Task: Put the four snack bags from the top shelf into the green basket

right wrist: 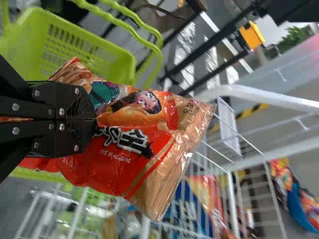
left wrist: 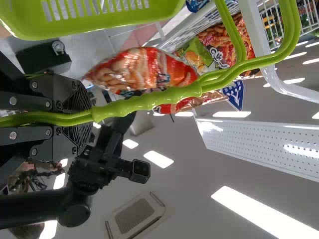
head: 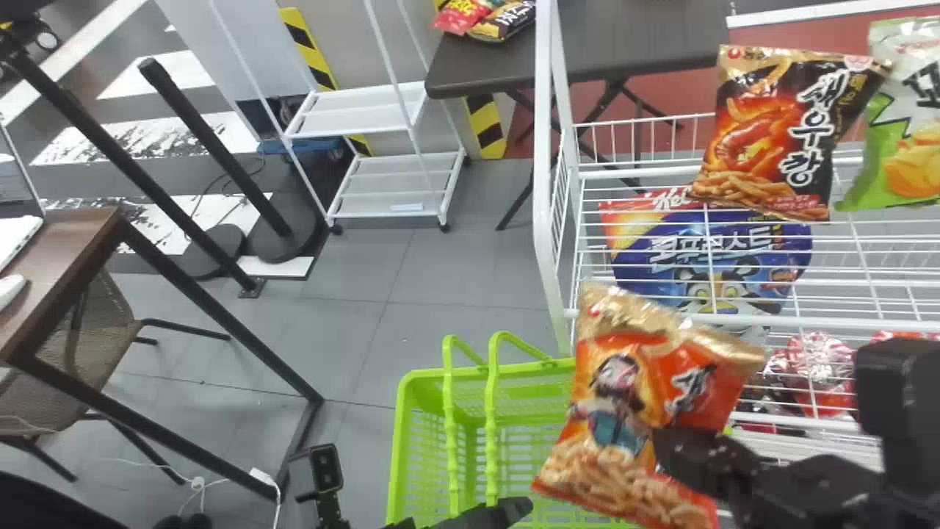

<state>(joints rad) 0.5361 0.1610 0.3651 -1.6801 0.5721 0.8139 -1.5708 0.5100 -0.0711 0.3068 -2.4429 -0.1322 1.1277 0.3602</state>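
While R gripper has its flat black fingers clamped on a glossy orange-red film snack bag, held up by the right side of the lime-green plastic basket, L gripper is closed round its bumpy green handles. Transfer step, bag not in yet. Nxt, prob.: shift left, lower w/o snagging handles, release, then fetch black-and-orange foil bag, leftmost on top of white wire shelf.
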